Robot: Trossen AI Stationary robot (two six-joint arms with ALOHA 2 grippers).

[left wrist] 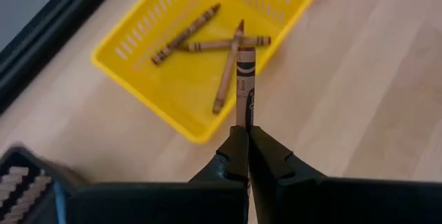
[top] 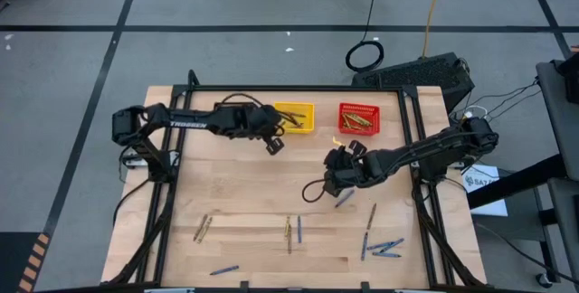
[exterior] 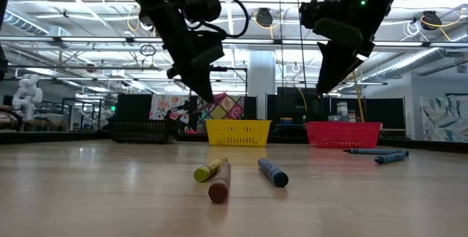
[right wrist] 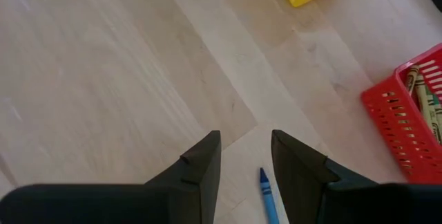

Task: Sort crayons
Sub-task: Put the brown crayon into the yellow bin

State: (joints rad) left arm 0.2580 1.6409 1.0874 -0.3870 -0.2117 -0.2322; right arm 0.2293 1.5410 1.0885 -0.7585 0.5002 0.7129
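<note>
My left gripper (top: pixel 274 143) hangs just in front of the yellow basket (top: pixel 295 117), shut on a brown crayon (left wrist: pixel 244 72). In the left wrist view, three brown crayons (left wrist: pixel 186 34) lie in that basket. My right gripper (top: pixel 336 181) stands open above mid-table, left of and nearer than the red basket (top: pixel 359 118), which holds olive-yellow crayons. A blue crayon (right wrist: pixel 267 195) lies flat on the wood under the gap between its fingers. Several more crayons (top: pixel 289 231) lie scattered along the near part of the table. My left gripper pinches the brown crayon by its lower end (left wrist: pixel 243 117) between its two fingers. The fingers slant down toward the far side and lie across the crayon. The crayon sticks out past the fingertips, tip toward the yellow basket, lifted clear of the table.
A black basket (exterior: pixel 139 131) stands left of the yellow one, at the back of the table. Loose blue crayons (top: pixel 384 246) lie near the right front, and olive and brown ones (top: pixel 203 228) at the left front. A black frame rims the table (top: pixel 271 89).
</note>
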